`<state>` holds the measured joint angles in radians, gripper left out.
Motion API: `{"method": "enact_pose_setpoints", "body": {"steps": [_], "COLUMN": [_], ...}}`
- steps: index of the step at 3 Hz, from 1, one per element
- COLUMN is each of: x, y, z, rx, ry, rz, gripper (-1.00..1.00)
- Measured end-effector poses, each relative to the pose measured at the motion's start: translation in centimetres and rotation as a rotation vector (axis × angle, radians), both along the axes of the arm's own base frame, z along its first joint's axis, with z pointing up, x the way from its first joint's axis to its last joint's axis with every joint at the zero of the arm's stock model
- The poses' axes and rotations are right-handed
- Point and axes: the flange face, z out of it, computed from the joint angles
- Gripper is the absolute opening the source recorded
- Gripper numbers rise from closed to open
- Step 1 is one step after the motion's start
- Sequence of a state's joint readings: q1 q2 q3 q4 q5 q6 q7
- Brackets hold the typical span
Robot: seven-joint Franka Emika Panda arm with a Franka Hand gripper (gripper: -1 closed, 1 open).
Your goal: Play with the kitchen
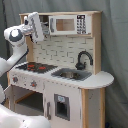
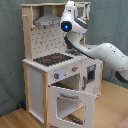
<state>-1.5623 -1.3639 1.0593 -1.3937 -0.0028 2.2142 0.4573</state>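
Kitchen [image 1: 60, 75] fills both exterior views, standing on the floor against grey curtains, with its oven door [image 2: 70, 104] hanging open in the second exterior view. My arm [image 2: 102, 52] reaches up beside the hood [image 2: 46, 20]. I cannot tell how the gripper [image 1: 44, 26] stands.

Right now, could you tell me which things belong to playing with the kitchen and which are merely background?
Job: pale wood and white toy kitchen; its black-red hob, grey sink, black faucet, open oven door; gripper.
Background: grey curtain, wooden floor.
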Motion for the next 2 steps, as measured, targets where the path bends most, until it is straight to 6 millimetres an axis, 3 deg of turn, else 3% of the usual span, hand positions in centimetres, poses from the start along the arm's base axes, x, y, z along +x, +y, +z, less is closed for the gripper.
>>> {"method": "enact_pose_setpoints", "body": {"steps": [1,2], "x": [0.0,-1.9], "y": [-3.6,-7.0], "z": [0.8,2.1], "rx": [0.089,0.142], "ry": [0.017,0.007], "rz": [-0.103,-0.179], "gripper": [-1.00,-1.00]}}
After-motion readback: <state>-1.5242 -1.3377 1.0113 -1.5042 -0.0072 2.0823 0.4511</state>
